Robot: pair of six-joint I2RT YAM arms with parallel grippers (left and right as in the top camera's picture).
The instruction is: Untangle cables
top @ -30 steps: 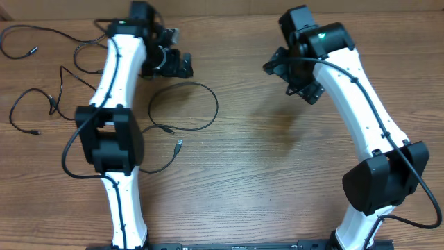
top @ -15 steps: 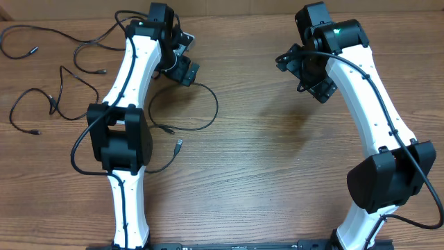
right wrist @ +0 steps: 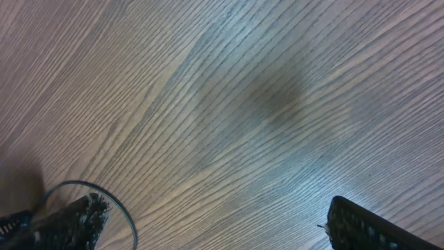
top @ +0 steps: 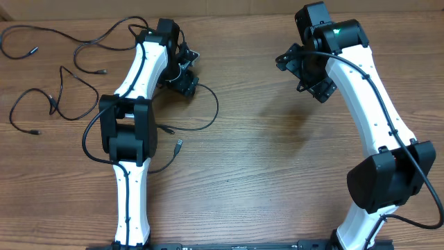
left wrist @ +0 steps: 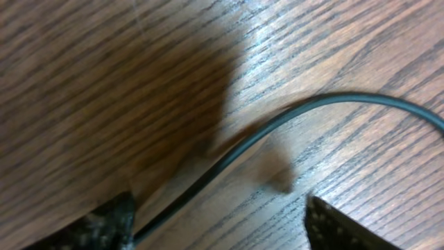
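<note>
Left jaws stand apart, straddling 1 cable point(left wrist: 347, 97) on the counter point(left wrist: 104, 69), not gripping it. Right jaws wide open, empty

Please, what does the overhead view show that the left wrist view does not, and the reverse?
Only the overhead view: both arms, the open right hand, several loose cables at the left side of the wooden table, and a free plug. Only the left wrist view: close up, one black cable curving over the wood and passing ungripped between the fingertips of the open left hand. Both: the table, that cable and the left hand.
</note>
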